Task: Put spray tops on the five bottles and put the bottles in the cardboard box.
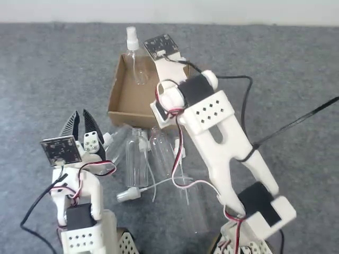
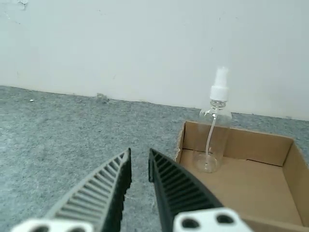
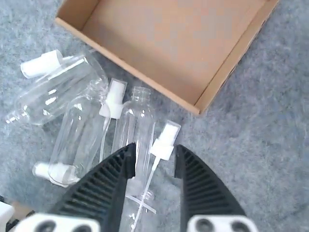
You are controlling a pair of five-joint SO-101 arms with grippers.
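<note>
A clear bottle [image 1: 135, 66] [image 2: 212, 137] with a white spray top stands upright in the far corner of the cardboard box [image 1: 124, 100] [image 2: 251, 145] [image 3: 159, 43]. In front of the box several clear bottles lie on their sides, among them bottle [image 1: 136, 156] [image 3: 137, 123] and bottle [image 3: 58, 92]. Loose spray tops [image 1: 127, 194] [image 3: 164, 140] lie among them. My right gripper [image 3: 154, 147] hangs open above one spray top, just in front of the box's near corner. My left gripper [image 1: 80, 112] [image 2: 140, 154] is raised left of the bottles, slightly open and holding nothing.
The right arm [image 1: 212, 114] stretches from the near right edge over the bottles to the box. Another bottle [image 1: 190, 206] lies under it near its base. Grey carpet [image 1: 47, 74] lies bare to the left and right of the box. A white wall [image 2: 145, 43] rises behind.
</note>
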